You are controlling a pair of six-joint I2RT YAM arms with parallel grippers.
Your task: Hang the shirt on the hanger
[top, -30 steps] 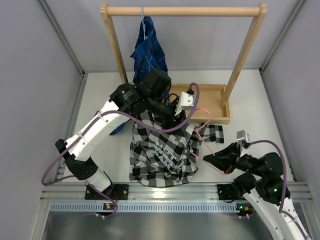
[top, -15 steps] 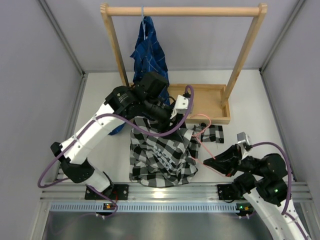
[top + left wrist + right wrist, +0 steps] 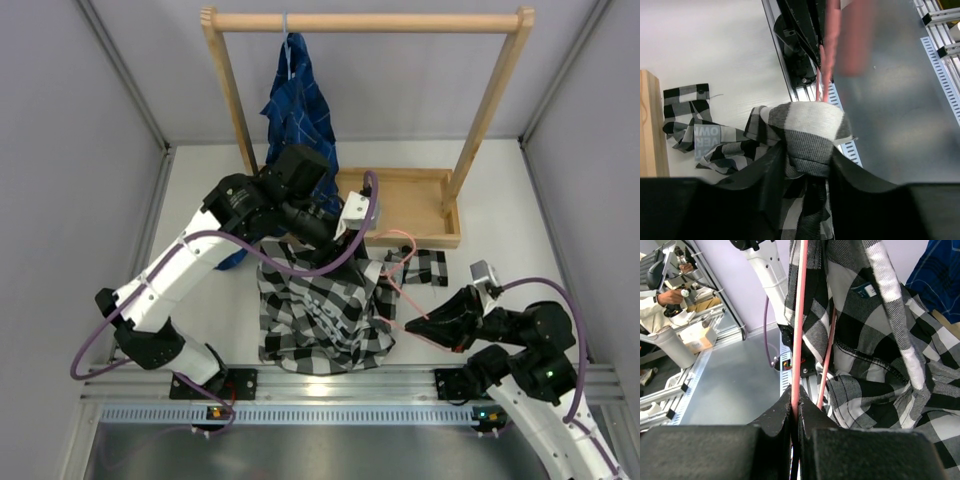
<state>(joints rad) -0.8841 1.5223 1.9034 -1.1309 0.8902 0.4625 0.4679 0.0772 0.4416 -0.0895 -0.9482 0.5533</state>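
Left fingers (image 3: 756,172) gripping shirt (image 3: 807,127), right fingers (image 3: 774,416) hanger (image 3: 799,315)

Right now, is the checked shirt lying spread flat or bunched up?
Bunched up. The left hand pinches a gathered fold of the shirt, and fabric hangs creased beside the hanger the right hand grips.

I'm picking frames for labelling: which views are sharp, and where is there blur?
Top external: evenly lit, sharp throughout. Left wrist: the hanger is a blurred pink smear up close, while the shirt is crisp. Right wrist: both fairly sharp.
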